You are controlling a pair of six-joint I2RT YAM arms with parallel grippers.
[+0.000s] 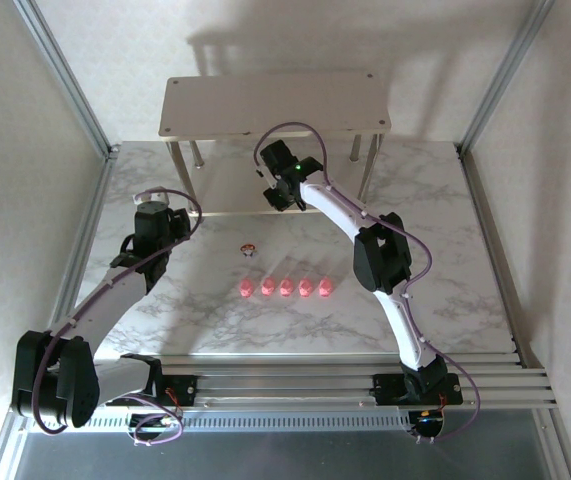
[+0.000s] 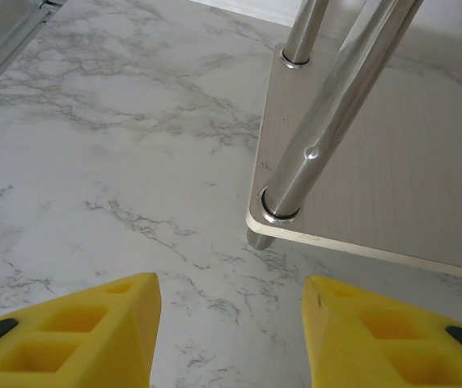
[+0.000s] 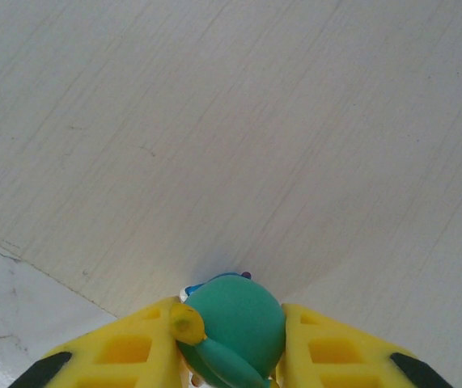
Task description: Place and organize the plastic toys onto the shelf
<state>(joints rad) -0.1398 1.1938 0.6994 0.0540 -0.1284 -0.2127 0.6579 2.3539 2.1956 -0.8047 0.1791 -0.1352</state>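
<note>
My right gripper [image 3: 231, 343] is shut on a teal-topped plastic toy [image 3: 235, 323], its yellow fingers [image 3: 133, 352] pressed to both sides, just above the shelf's lower board [image 3: 255, 137]. From above, the right gripper [image 1: 278, 196] hangs over the front part of the two-tier shelf [image 1: 275, 100]. Several pink toys [image 1: 287, 287] stand in a row on the table's middle, with a dark-red-topped figurine [image 1: 249, 249] behind them. My left gripper [image 2: 231, 339] is open over bare marble, close to the shelf's front left corner [image 2: 279, 218]. The left gripper [image 1: 165, 215] sits left of the shelf.
A silver shelf leg [image 2: 328, 129] rises right in front of the left fingers [image 2: 93, 331]. The marble table [image 1: 465, 280] has free room on its right side. Metal frame posts [image 1: 65, 70] stand at the table's back corners.
</note>
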